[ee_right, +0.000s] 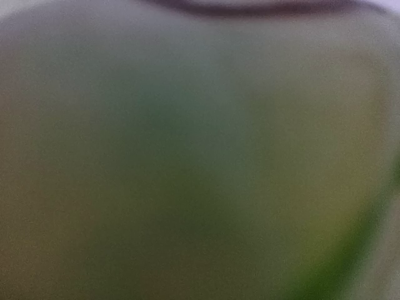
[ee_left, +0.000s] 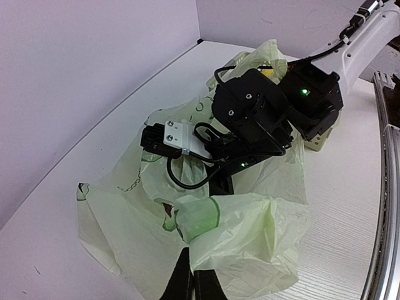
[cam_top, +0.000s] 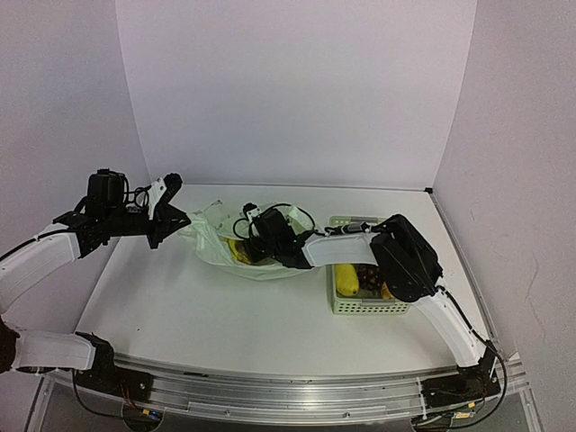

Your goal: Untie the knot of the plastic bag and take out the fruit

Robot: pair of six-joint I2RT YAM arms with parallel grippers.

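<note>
Ideally, the left gripper (ee_left: 190, 278), clamped on the plastic bag (ee_left: 250, 231), holds it taut; the right gripper (ee_left: 222, 184), finger spread unreadable, reaches for fruit (cam_top: 236, 250).

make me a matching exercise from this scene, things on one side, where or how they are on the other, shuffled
Things
1 left gripper
2 right gripper
3 basket
4 bag

Place or state
a crinkled and translucent, mid-table
b reaching into the bag
c holds fruit, right of the bag
d shut on the bag's edge

Pairs: 1-d, 2-b, 3-c, 4-a
</note>
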